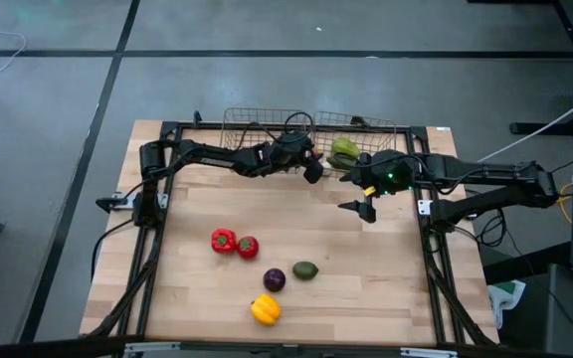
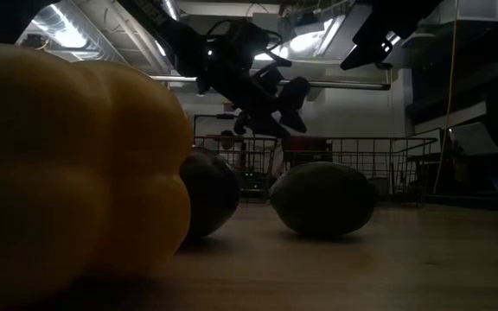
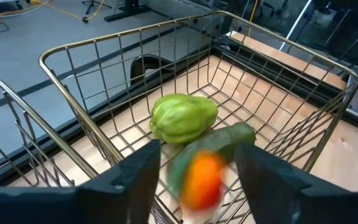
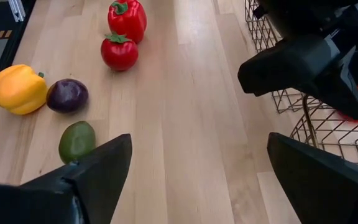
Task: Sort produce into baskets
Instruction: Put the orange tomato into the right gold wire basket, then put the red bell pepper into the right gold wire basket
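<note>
- The left gripper (image 1: 311,164) hangs over the right-hand basket (image 1: 406,132) at the far edge of the table (image 1: 197,288), its jaws parted.
- In the left wrist view, a blurred orange piece (image 3: 202,180) sits between the two dark fingers (image 3: 135,180), with clear gaps on both sides; whether anything touches it cannot be told.
- Beyond those jaws, inside the same basket, lie a pale green lumpy piece (image 3: 183,117) and a darker green piece (image 3: 225,140), the two touching.
- The left-hand basket (image 1: 252,124) stands just beside the other, on the far side of the left arm.
- The right gripper (image 1: 363,206) hovers above bare wood just in front of the right-hand basket, jaws spread wide and holding nothing.
- Ahead of the right jaws, in the right wrist view, five pieces lie loose on the table: a red pepper (image 4: 127,18) just beside a red tomato (image 4: 119,52), and, apart from them, a yellow pepper (image 4: 17,89) touching a purple ball (image 4: 67,95), with a dark green oval piece (image 4: 77,141) near the ball.
- From table height, the yellow pepper fills the foreground, with the two dark round pieces behind it and the wire baskets farther back.
</note>
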You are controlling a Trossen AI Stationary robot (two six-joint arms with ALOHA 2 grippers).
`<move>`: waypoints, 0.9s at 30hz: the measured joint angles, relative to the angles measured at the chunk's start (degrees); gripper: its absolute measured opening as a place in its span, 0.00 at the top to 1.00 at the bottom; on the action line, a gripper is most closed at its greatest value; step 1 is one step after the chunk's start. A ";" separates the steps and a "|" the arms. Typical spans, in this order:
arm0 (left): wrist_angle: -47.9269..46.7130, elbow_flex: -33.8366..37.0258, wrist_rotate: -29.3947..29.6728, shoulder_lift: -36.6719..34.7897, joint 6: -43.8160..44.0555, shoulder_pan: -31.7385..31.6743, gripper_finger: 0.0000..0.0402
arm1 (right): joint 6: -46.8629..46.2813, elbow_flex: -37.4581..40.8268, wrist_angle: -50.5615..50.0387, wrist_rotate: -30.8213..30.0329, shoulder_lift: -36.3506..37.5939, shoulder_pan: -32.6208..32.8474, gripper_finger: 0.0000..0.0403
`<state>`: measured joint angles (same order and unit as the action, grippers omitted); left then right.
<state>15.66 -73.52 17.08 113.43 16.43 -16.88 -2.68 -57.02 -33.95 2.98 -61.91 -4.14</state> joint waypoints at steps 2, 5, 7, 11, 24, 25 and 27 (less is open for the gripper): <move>-0.02 0.00 -0.02 0.00 0.05 0.01 0.44 | 0.00 -0.02 0.00 0.00 0.00 0.00 0.07; 0.00 0.00 -0.55 0.00 0.10 0.08 0.42 | 0.00 0.01 0.00 0.00 0.00 0.00 0.07; -0.02 0.00 -0.68 0.00 -0.42 0.07 0.42 | 0.00 0.00 0.00 0.00 0.00 0.00 0.07; -0.31 -0.01 -0.74 -0.52 -0.76 0.08 0.43 | 0.00 0.01 -0.02 0.00 0.00 0.00 0.07; -21.94 -0.04 -12.04 -13.57 -5.32 0.63 0.44 | -0.02 -0.02 -0.07 0.00 -1.09 0.00 0.07; -25.78 -0.04 -13.23 -14.98 -5.69 0.86 0.44 | -0.01 -0.02 -0.10 0.02 -1.46 0.01 0.07; -32.62 -0.04 -14.73 -17.95 -5.95 1.74 0.44 | -0.02 -0.02 0.07 0.02 -2.27 0.02 0.07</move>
<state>-16.96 -73.56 2.35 95.47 10.48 -15.15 -2.70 -57.04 -33.89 3.00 -64.18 -4.12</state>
